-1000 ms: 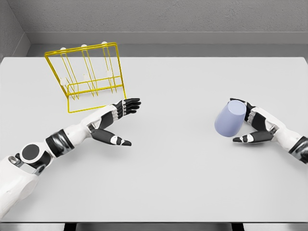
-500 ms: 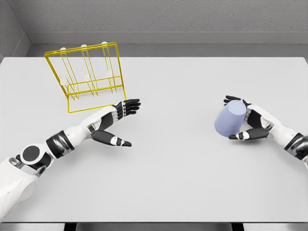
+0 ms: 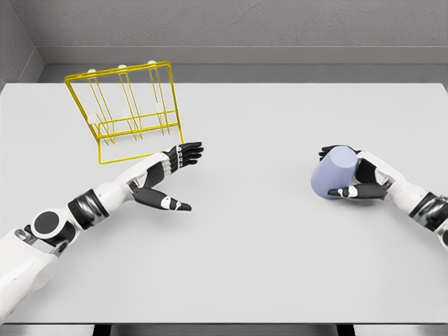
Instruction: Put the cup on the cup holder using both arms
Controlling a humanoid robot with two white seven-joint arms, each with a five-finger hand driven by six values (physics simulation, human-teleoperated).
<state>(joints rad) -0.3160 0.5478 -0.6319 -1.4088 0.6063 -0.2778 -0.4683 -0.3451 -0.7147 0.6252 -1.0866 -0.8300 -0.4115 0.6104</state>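
Note:
A pale blue cup (image 3: 332, 173) stands upside down on the grey table (image 3: 252, 245) at the right. My right hand (image 3: 350, 171) wraps it from the right, fingers behind its far side and thumb across its near side. The yellow wire cup holder (image 3: 126, 112) stands at the back left with white-tipped pegs. My left hand (image 3: 176, 175) is open just in front of the holder's near right corner, fingers spread, holding nothing.
Grey walls rise behind the table's far edge. The table's near edge runs along the bottom of the view.
My right hand has closed around the cup, fingers reaching around its far side and thumb moving in across its near side. The left hand has barely moved.

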